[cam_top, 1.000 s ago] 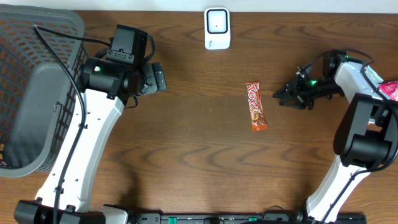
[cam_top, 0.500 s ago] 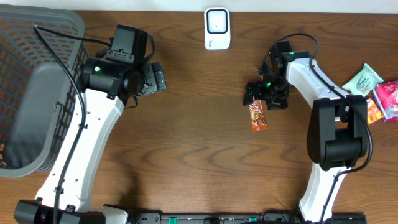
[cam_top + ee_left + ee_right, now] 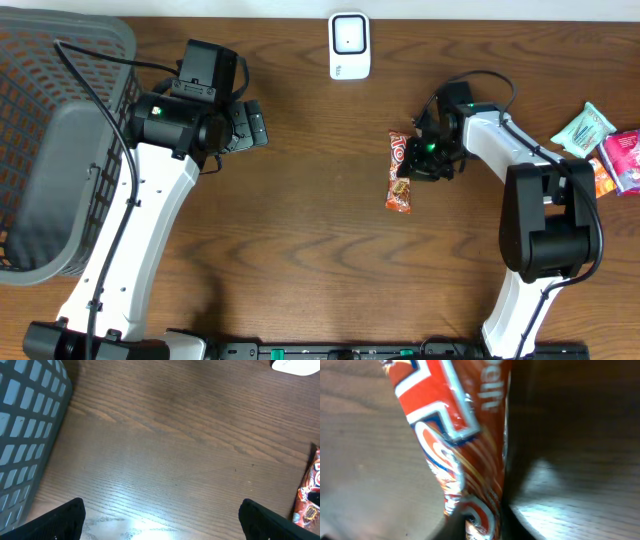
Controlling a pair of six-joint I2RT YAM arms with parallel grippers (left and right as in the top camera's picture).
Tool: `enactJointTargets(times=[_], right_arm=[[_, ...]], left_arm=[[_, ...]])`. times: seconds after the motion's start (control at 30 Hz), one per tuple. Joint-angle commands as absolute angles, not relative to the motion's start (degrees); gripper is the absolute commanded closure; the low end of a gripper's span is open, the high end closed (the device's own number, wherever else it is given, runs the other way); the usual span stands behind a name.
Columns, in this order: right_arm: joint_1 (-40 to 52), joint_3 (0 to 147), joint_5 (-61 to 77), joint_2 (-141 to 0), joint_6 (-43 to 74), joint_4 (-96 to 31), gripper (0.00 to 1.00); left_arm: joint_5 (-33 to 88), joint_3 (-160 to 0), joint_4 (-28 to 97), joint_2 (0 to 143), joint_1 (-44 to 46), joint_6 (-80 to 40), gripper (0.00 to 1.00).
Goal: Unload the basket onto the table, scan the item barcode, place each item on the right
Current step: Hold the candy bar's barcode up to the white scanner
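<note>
The item is an orange and red candy bar (image 3: 399, 175) lying right of the table's middle. It fills the right wrist view (image 3: 455, 435) and shows at the right edge of the left wrist view (image 3: 307, 495). My right gripper (image 3: 416, 166) is shut on the bar's right side, and its dark jaws pinch the wrapper at the bottom of its own view (image 3: 482, 527). A white scanner (image 3: 349, 45) stands at the back edge, well clear of the bar. My left gripper (image 3: 250, 125) hangs open and holds nothing over bare wood (image 3: 162, 525).
A grey mesh basket (image 3: 60, 140) takes up the far left and shows in the left wrist view (image 3: 25, 435). Several snack packets (image 3: 600, 145) lie at the right edge. The scanner's corner (image 3: 295, 365) shows at top right of the left wrist view.
My right arm swept in from the far right to the candy bar and its jaws closed on it. The bar shifted slightly left. The left arm has not moved.
</note>
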State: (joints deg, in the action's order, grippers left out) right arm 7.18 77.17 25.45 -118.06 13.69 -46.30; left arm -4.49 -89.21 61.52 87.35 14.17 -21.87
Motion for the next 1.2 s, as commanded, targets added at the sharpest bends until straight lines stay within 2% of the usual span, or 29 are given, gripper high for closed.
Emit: enactJointTargets(times=[0.0, 0.13, 0.3, 0.4, 0.5, 0.57, 0.6, 0.63, 0.7, 0.77, 0.93, 1.0, 1.03, 1.17], right_arm=[[7.53, 77.6, 35.86, -119.87, 13.69, -45.17, 0.99], [7.49, 82.15, 42.87, -119.87, 13.96, -44.45, 0.99], [7.62, 83.42, 42.94, -119.87, 15.2, -44.47, 0.99], [7.66, 83.42, 40.56, -119.87, 15.44, -45.04, 0.99], [7.75, 83.05, 30.94, -119.9, 15.44, -49.43, 0.97], [8.05, 82.02, 27.11, -119.9, 15.4, -50.24, 0.85], [8.4, 80.82, 25.34, -119.9, 15.4, -49.89, 0.55], [8.73, 79.77, 24.75, -119.9, 15.4, -49.19, 0.35], [9.1, 78.41, 24.34, -119.92, 15.4, -47.88, 0.17], [9.04, 77.82, 24.27, -119.9, 15.46, -46.92, 0.12], [9.39, 76.84, 24.25, -120.03, 18.94, -43.88, 0.22], [10.17, 75.07, 24.25, -120.14, 20.84, -40.93, 0.31], [10.66, 73.56, 24.29, -120.14, 22.17, -38.28, 0.39], [11.79, 71.11, 26.68, -120.14, 23.33, -33.1, 0.53]], left_arm=[[-5.04, -89.12, 61.67, 87.24, 14.04, -21.69, 0.02], [-5.04, -89.12, 61.67, 87.24, 14.04, -21.69, 0.02], [-5.04, -89.12, 61.67, 87.24, 14.04, -21.69, 0.02], [-5.04, -89.12, 61.67, 87.24, 14.04, -21.69, 0.02], [-5.04, -89.12, 61.67, 87.24, 14.04, -21.69, 0.02], [-5.04, -89.12, 61.69, 87.24, 14.04, -21.69, 0.02], [-5.04, -89.12, 61.67, 87.24, 14.04, -21.69, 0.02], [-5.04, -89.12, 61.67, 87.24, 14.04, -21.69, 0.02], [-5.04, -89.12, 61.67, 87.24, 14.04, -21.69, 0.02], [-5.04, -89.12, 61.67, 87.24, 14.04, -21.69, 0.02], [-5.04, -89.12, 61.67, 87.24, 14.04, -21.69, 0.02], [-5.04, -89.12, 61.67, 87.24, 14.04, -21.69, 0.02], [-5.04, -89.1, 61.67, 87.24, 14.04, -21.69, 0.02], [-5.04, -89.12, 61.69, 87.24, 14.04, -21.69, 0.02]])
